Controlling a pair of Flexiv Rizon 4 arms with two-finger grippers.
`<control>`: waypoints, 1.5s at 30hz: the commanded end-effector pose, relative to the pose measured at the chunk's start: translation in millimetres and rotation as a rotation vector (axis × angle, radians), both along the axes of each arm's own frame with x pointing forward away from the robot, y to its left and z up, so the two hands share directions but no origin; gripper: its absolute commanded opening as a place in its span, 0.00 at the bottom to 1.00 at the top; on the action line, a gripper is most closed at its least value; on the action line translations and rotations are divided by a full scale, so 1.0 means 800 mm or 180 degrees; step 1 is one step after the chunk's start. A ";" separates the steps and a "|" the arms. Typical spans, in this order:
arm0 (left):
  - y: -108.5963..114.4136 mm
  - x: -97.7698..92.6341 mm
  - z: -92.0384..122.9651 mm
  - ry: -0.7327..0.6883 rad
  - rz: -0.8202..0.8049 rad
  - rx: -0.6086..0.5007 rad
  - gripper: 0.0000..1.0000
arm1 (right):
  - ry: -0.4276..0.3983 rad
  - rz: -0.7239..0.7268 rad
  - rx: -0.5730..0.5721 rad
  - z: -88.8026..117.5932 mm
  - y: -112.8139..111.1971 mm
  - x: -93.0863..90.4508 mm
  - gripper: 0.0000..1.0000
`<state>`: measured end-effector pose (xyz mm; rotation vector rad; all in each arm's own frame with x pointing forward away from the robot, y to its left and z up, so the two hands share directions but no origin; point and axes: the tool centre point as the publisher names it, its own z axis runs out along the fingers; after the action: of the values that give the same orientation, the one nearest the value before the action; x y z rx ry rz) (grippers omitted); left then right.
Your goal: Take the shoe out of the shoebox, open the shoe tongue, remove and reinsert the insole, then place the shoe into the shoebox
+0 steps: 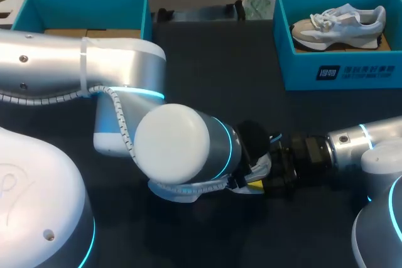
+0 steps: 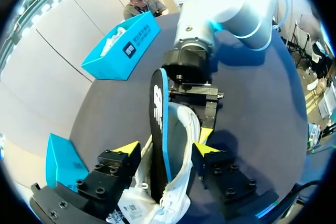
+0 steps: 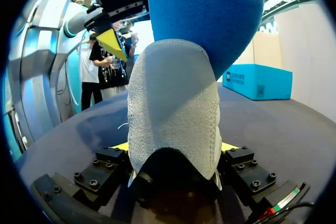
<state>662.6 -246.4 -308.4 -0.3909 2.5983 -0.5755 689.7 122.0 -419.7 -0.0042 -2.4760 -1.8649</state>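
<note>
The shoe (image 2: 185,129) is over the near middle of the desk (image 1: 207,73). The right hand (image 3: 173,148) holds it tight by 1 end. The insole (image 2: 157,103) sticks out of it. The left hand (image 2: 167,148) is part open, with 1 finger on each side of the shoe. I think it should pinch just the insole, not the cloth, and move it straight. The right hand must not let go.

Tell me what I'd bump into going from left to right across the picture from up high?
Open blue shoebox → round white cap of the left arm → shoe between the two arms → second blue shoebox with a sneaker inside.
</note>
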 end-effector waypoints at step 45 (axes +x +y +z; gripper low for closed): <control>-0.018 0.035 -0.049 -0.0177 0.0141 -0.0141 0.37 | 0.0001 -0.0004 -0.0008 -0.001 0.000 0.000 0.00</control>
<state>687.4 -261.0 -344.8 -0.4429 2.5134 -0.6139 689.7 122.1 -419.7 -0.0042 -2.4759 -1.8649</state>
